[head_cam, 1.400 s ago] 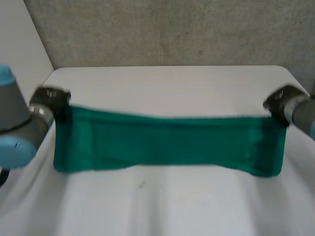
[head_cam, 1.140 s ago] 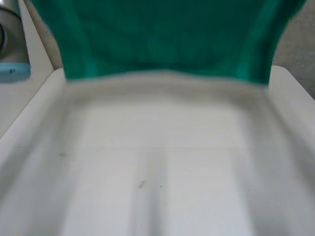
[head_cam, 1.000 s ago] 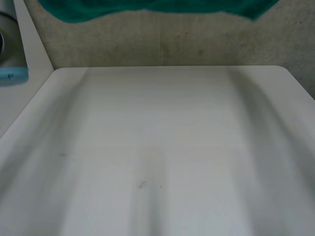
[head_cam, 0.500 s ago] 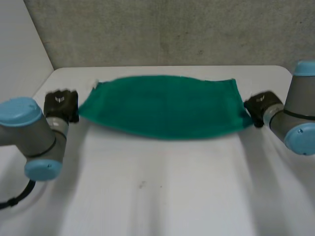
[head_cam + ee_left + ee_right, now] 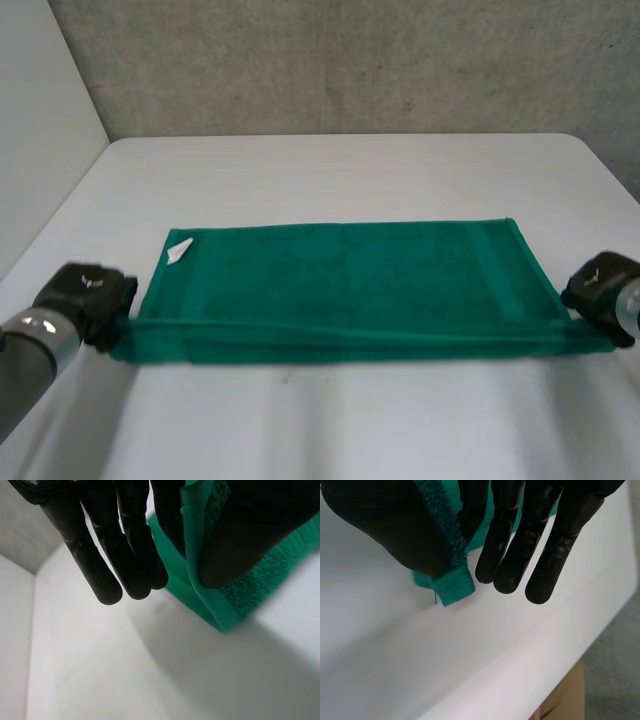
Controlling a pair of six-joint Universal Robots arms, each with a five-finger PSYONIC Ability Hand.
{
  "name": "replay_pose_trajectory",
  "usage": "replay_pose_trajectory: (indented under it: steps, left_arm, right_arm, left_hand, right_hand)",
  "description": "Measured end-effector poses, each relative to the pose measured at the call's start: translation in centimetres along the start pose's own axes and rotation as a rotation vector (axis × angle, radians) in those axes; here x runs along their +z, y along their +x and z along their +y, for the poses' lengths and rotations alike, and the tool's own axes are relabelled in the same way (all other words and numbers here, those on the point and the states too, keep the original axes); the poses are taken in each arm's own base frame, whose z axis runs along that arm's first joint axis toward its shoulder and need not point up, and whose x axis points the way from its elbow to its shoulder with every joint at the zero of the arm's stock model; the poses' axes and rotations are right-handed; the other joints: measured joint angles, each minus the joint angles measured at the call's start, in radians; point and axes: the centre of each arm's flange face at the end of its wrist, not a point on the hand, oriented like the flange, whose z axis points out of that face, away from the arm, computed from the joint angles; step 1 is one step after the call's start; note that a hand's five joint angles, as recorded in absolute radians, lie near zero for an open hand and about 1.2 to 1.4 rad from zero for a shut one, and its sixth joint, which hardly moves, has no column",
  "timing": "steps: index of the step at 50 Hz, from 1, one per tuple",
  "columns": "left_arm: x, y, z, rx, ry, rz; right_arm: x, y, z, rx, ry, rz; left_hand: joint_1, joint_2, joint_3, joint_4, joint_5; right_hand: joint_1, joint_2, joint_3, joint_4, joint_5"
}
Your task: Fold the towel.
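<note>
Pinching towel (image 5: 340, 270) corners: left hand (image 5: 88, 298), right hand (image 5: 600, 290).

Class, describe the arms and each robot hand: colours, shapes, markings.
The left robot hand and right robot hand are black, each with a small pale mark on its back. Their fingers are long, smooth and round-tipped. The left arm is a grey cylinder.

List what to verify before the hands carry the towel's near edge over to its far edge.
1. The left hand pinches the towel at its near left corner: ok.
2. The right hand pinches the near right corner: ok.
3. Near edge straight between the hands: ok.
4. Far half flat on the table: ok.
5. One layer only in each pinch: cannot tell.
</note>
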Motion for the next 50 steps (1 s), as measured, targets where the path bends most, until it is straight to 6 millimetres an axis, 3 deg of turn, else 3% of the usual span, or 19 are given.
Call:
replay_pose_trajectory:
  steps: [3, 7, 8, 9, 15, 16, 19, 20, 29, 32, 33, 34, 35, 36, 37, 39, 43, 50]
  left_arm:
    - [1.5, -0.3, -0.9, 0.002, 0.061, -0.023]
    - [5.0, -0.7, -2.5, -0.010, 0.167, -0.080]
    - [5.0, -0.7, -2.5, -0.010, 0.167, -0.080]
    - [6.5, -0.8, -3.1, -0.026, 0.195, -0.104]
    - [9.3, -0.5, -3.9, -0.057, 0.226, -0.138]
    - [10.8, -0.1, -4.3, -0.067, 0.237, -0.154]
    - [11.1, 0.0, -4.3, -0.068, 0.237, -0.156]
    - [13.2, 0.5, -4.6, -0.070, 0.242, -0.174]
    - [17.4, 1.4, -4.5, -0.065, 0.263, -0.191]
    - [17.7, 1.6, -4.5, -0.063, 0.270, -0.190]
    - [17.9, 1.9, -4.5, -0.062, 0.281, -0.189]
    - [18.1, 2.3, -4.5, -0.059, 0.301, -0.188]
    - [18.1, 2.5, -4.6, -0.058, 0.310, -0.188]
    - [18.1, 2.7, -4.6, -0.057, 0.321, -0.189]
    - [18.1, 2.8, -4.7, -0.057, 0.329, -0.190]
    - [18.0, 3.1, -5.0, -0.057, 0.356, -0.197]
    - [17.6, 3.0, -5.7, -0.059, 0.394, -0.211]
    - [15.6, 1.7, -8.0, -0.069, 0.467, -0.247]
  right_arm:
    - [1.0, 0.7, -0.5, 0.040, 0.023, 0.039]
    - [4.0, 2.0, -2.7, 0.135, 0.104, 0.121]
    - [4.0, 2.0, -2.7, 0.135, 0.104, 0.121]
    - [5.3, 2.3, -3.6, 0.152, 0.129, 0.141]
    - [7.9, 2.9, -4.8, 0.166, 0.151, 0.176]
    - [9.4, 3.2, -5.4, 0.166, 0.156, 0.200]
    - [9.7, 3.3, -5.5, 0.166, 0.158, 0.206]
    - [11.3, 3.6, -6.3, 0.162, 0.171, 0.239]
    - [15.2, 3.9, -7.9, 0.156, 0.220, 0.304]
    - [15.7, 3.7, -8.2, 0.153, 0.229, 0.309]
    - [16.0, 3.6, -8.3, 0.151, 0.234, 0.312]
    - [16.3, 3.4, -8.6, 0.149, 0.240, 0.317]
    - [16.4, 3.4, -8.6, 0.149, 0.242, 0.319]
    - [16.5, 3.3, -8.7, 0.150, 0.243, 0.323]
    - [16.5, 3.3, -8.8, 0.152, 0.245, 0.328]
    - [16.6, 3.4, -8.9, 0.161, 0.250, 0.345]
    - [16.4, 3.9, -9.1, 0.189, 0.264, 0.369]
    - [12.4, 7.6, -10.0, 0.378, 0.364, 0.438]
  left_hand:
    - [0.000, 0.000, 0.000, 0.000, 0.000]
    - [0.000, 0.000, 0.000, 0.000, 0.000]
    - [0.000, 0.000, 0.000, 0.000, 0.000]
    - [0.000, 0.000, 0.000, 0.000, 0.000]
    - [0.000, 0.000, 0.000, 0.000, 0.000]
    - [0.000, 0.000, 0.000, 0.000, 0.000]
    - [0.000, 0.000, 0.000, 0.000, 0.000]
    - [0.000, 0.000, 0.000, 0.000, 0.000]
    - [0.000, 0.000, 0.000, 0.000, 0.000]
    - [0.000, 0.000, 0.000, 0.000, 0.000]
    - [-0.099, -0.093, -0.093, -0.093, -0.082]
    - [-0.425, -0.414, -0.408, -0.414, -0.386]
    - [-0.628, -0.602, -0.572, -0.583, -0.551]
    - [-0.718, -0.695, -0.686, -0.679, -0.644]
    - [-0.718, -0.695, -0.686, -0.679, -0.644]
    - [-0.857, -0.895, -0.883, -0.897, -0.852]
    - [-0.857, -0.911, -0.904, -0.914, -0.868]
    - [-0.857, -0.925, -0.921, -0.921, -0.877]
  right_hand:
    - [0.000, 0.000, 0.000, 0.000, 0.000]
    - [0.000, 0.000, 0.000, 0.000, 0.000]
    - [0.000, 0.000, 0.000, 0.000, 0.000]
    - [0.000, 0.000, 0.000, 0.000, 0.000]
    - [0.000, 0.000, 0.000, 0.000, 0.000]
    - [0.000, 0.000, 0.000, 0.000, 0.000]
    - [0.000, 0.000, 0.000, 0.000, 0.000]
    - [0.000, 0.000, 0.000, 0.000, 0.000]
    - [0.000, 0.000, 0.000, 0.000, 0.000]
    - [-0.020, -0.020, -0.010, -0.010, -0.010]
    - [-0.214, -0.207, -0.205, -0.206, -0.196]
    - [-0.465, -0.496, -0.490, -0.470, -0.446]
    - [-0.575, -0.594, -0.587, -0.587, -0.563]
    - [-0.575, -0.594, -0.587, -0.587, -0.563]
    - [-0.738, -0.849, -0.848, -0.852, -0.831]
    - [-0.779, -0.948, -0.964, -0.958, -0.942]
    - [-0.779, -0.956, -0.973, -0.962, -0.951]
    - [-0.779, -0.956, -0.973, -0.962, -0.951]
